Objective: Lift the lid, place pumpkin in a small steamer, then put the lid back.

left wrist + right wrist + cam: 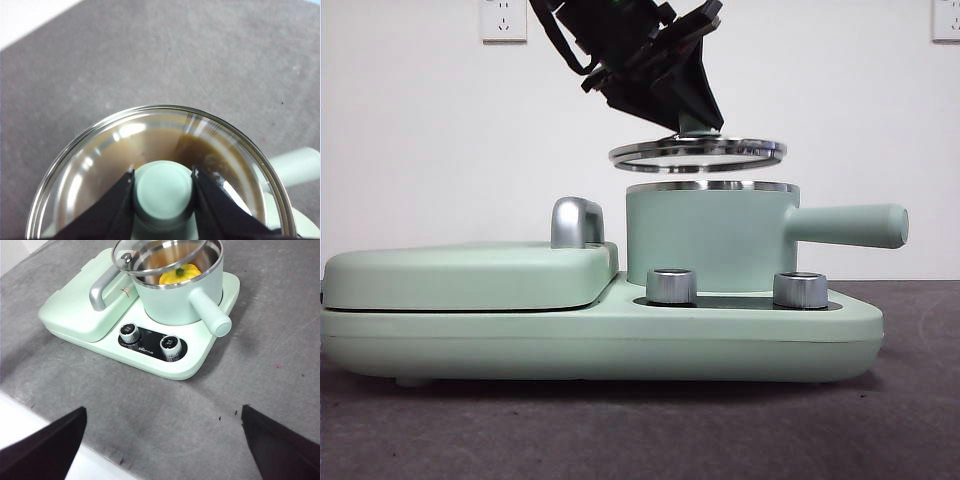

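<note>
My left gripper (692,120) is shut on the mint-green knob (163,192) of the glass lid (698,153) and holds the lid level, a little above the small steamer (705,235), not touching its rim. In the left wrist view, the lid (125,150) takes up much of the lower half of the picture. The steamer's long handle (850,225) points right. The yellow pumpkin (180,275) lies inside the steamer (175,300), seen under the lid (131,260) in the right wrist view. It is hidden in the front view. My right gripper (163,410) is open and empty, well back from the appliance.
The steamer stands on a mint-green appliance base (620,345) with two steel dials (671,286) (800,290). A flat griddle cover (470,275) with a steel handle (575,222) lies to its left. The grey table's edge (75,440) shows in the right wrist view.
</note>
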You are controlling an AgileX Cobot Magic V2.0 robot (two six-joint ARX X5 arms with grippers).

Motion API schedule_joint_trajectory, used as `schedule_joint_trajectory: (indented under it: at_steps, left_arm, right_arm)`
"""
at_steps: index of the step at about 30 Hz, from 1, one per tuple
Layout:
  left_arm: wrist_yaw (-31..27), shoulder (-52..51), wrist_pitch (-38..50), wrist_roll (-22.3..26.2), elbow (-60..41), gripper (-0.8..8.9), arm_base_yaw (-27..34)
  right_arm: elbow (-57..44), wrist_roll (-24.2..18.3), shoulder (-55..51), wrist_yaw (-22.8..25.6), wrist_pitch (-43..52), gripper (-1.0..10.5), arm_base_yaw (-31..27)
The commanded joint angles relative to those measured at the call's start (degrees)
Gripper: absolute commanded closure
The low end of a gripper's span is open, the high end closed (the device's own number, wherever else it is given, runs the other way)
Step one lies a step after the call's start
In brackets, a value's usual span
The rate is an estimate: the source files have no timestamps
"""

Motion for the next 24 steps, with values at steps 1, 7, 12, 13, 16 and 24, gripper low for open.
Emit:
schedule_joint_trajectory:
  at_steps: [1, 7, 12, 13, 16, 24]
  left_arm:
    - [0.28, 1.42, 2.45, 1.46, 2.32, 8.08, -0.57]
    - [0.31, 3.41, 3.41, 1.44, 2.32, 8.08, -0.70]
    - [0.31, 3.78, 4.57, 1.46, 2.32, 8.08, -0.90]
    - [0.31, 3.78, 4.55, 1.46, 2.32, 8.08, -0.94]
    - [0.31, 3.78, 4.55, 1.49, 2.32, 8.08, -0.94]
    - [0.31, 4.90, 5.25, 1.51, 2.32, 8.08, -1.22]
  right_arm:
    - [0.26, 1.16, 0.07, 0.00, 0.70, 4.6, 0.46]
    - [0.26, 2.71, 0.07, -0.02, 0.70, 4.6, 0.46]
    - [0.26, 3.87, 0.07, -0.02, 0.70, 4.6, 0.46]
    - [0.26, 3.87, 0.07, -0.02, 0.68, 4.6, 0.46]
    - [0.26, 4.07, 0.07, -0.02, 0.68, 4.6, 0.46]
    - [0.26, 4.26, 0.07, -0.04, 0.68, 4.6, 0.46]
